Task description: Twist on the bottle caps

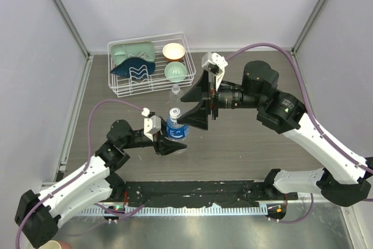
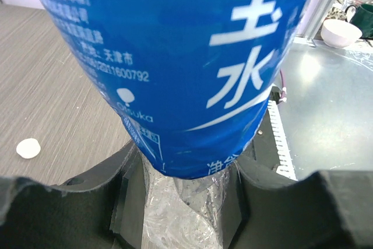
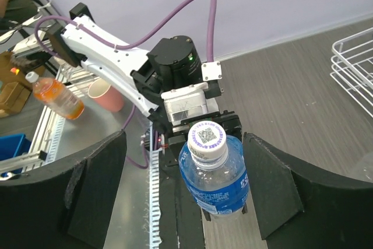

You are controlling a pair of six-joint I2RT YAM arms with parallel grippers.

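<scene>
Left claw (image 1: pixel 173 144) is clamped on the lower body of the small clear plastic bottle with the blue label band (image 1: pixel 175 125). Left wrist view shows both fingers (image 2: pixel 87 202) pressed against the clear plastic just under the label (image 2: pixel 192 56). The bottle is held upright in the air above the grey wood-grain worktop (image 1: pixel 250 144), about centre, in front of the white wire basket (image 1: pixel 148 62).

Right claw (image 1: pixel 183 111) is spread wide and lies level at neck height. One finger (image 3: pixel 93 190) is on each side of the bottle (image 3: pixel 213 185), both clear of it with no contact.

A round white screw cap with a printed code on top (image 3: pixel 207 137) sits on that bottle's neck. Can't tell from these views how far it's threaded down.

A second small white cap (image 2: pixel 28 148) lies flat and loose on the worktop, off to one side of the held bottle. It only shows in the left wrist view.

The plain label-free clear bottle (image 1: pixel 175 93) is upright between the basket's front edge and the labelled bottle, just beside the right claw's upper finger. Its neck is too small to tell capped or not.

The basket holds a pale green cup on its side, a pale green bowl, a cream bowl (image 1: pixel 173 51) and a dark blue item (image 1: pixel 133 69).
</scene>
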